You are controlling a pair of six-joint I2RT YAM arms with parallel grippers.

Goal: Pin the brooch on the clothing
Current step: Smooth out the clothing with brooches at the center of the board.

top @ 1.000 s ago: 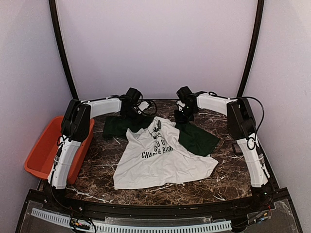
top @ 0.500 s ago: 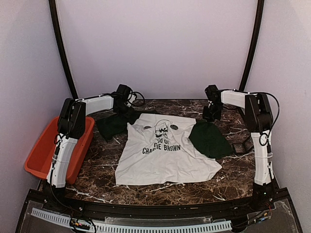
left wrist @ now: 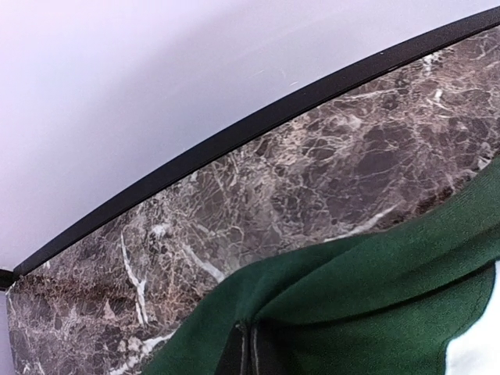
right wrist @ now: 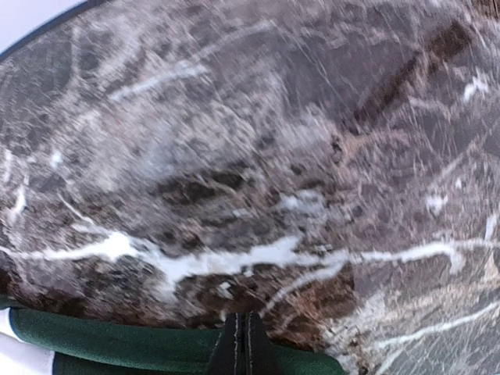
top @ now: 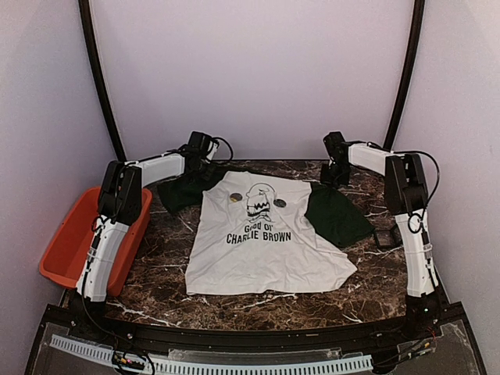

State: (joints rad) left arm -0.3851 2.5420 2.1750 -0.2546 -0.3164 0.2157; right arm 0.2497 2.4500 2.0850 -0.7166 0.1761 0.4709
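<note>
**A:** Inventory, biggest first?

**B:** One brown marble tabletop (top: 160, 262), across the lower half of the top view. Two white-and-black arms, the left arm (top: 117, 205) and the right arm (top: 408, 195). Both reach to the far edge at mid-frame.

**A:** Task item, location?

**B:** One T-shirt (top: 266, 258), spread flat at centre frame. It has a white body and two dark green sleeves, one out to each side. The print and the "CHARLIE BROWN" lettering face up. One orange bin (top: 61, 244) sits at the left edge of the frame, beside the tabletop.

**A:** Jaws?

**B:** The left jaws are closed, pinching a fold of the green fabric at bottom centre of the left wrist view. The right jaws are closed on a green edge of the shirt at bottom centre of the right wrist view, with bare marble above them.

**A:** Small items?

**B:** Two grey discs lie on the white chest, one (top: 233, 198) left of the printed head and one (top: 279, 202) right of it, not touching each other. One small dark object (top: 384, 238) is on the tabletop at right, just beside the right arm. It is too small to identify.
</note>
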